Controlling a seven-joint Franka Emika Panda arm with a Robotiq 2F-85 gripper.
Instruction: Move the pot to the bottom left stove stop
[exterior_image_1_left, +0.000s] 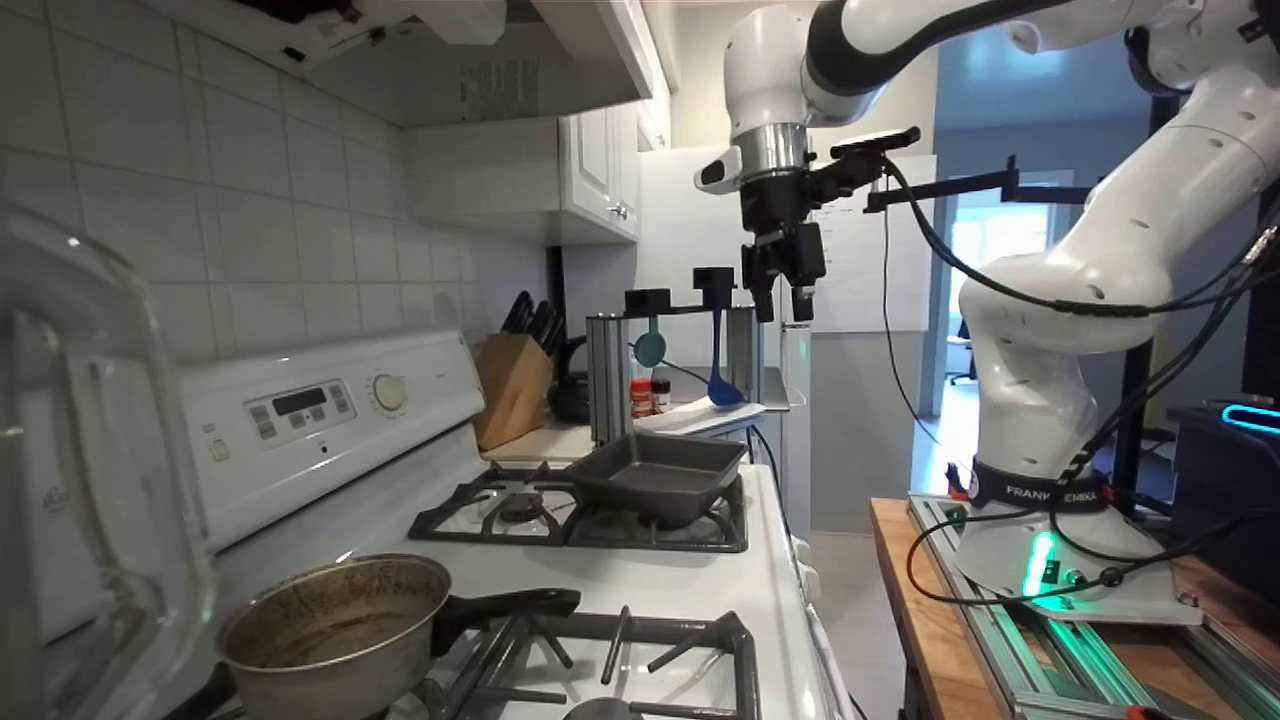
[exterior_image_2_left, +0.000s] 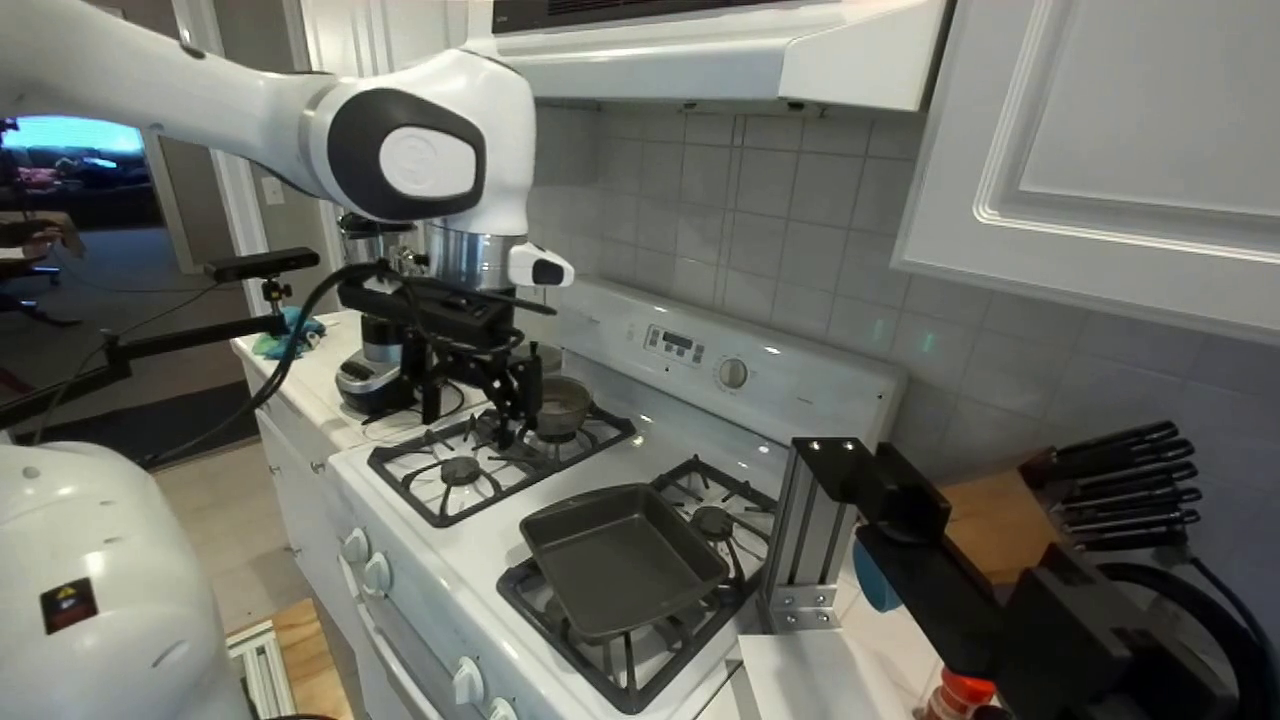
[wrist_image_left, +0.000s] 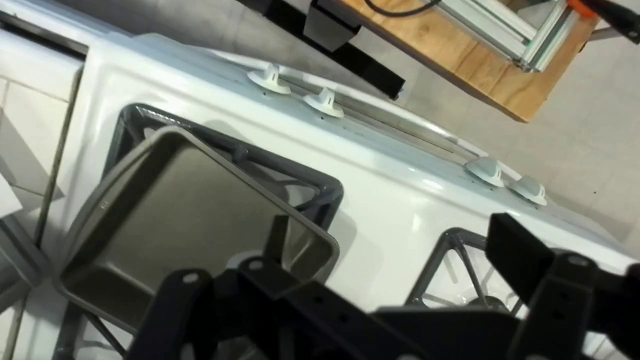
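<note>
The round steel pot (exterior_image_1_left: 340, 625) with a brownish inside and dark handle sits on the back left burner; it also shows in an exterior view (exterior_image_2_left: 562, 408). Its handle points toward the stove front. The pot is hidden in the wrist view. The bottom left burner (exterior_image_2_left: 460, 470), with a black grate, lies in front of the pot; it shows partly in an exterior view (exterior_image_1_left: 603, 710) and the wrist view (wrist_image_left: 428, 278). My gripper (exterior_image_1_left: 784, 303) is open and empty, pointing down, high above the stove. Its fingers stand wide apart in the wrist view (wrist_image_left: 395, 242).
A dark rectangular pan (exterior_image_2_left: 625, 560) lies across the right burners, below the gripper's left finger in the wrist view (wrist_image_left: 200, 215). A metal rack (exterior_image_1_left: 607, 380) with hanging utensils and a knife block (exterior_image_1_left: 512, 385) stand beyond. A range hood (exterior_image_2_left: 700, 75) overhangs the stove's back.
</note>
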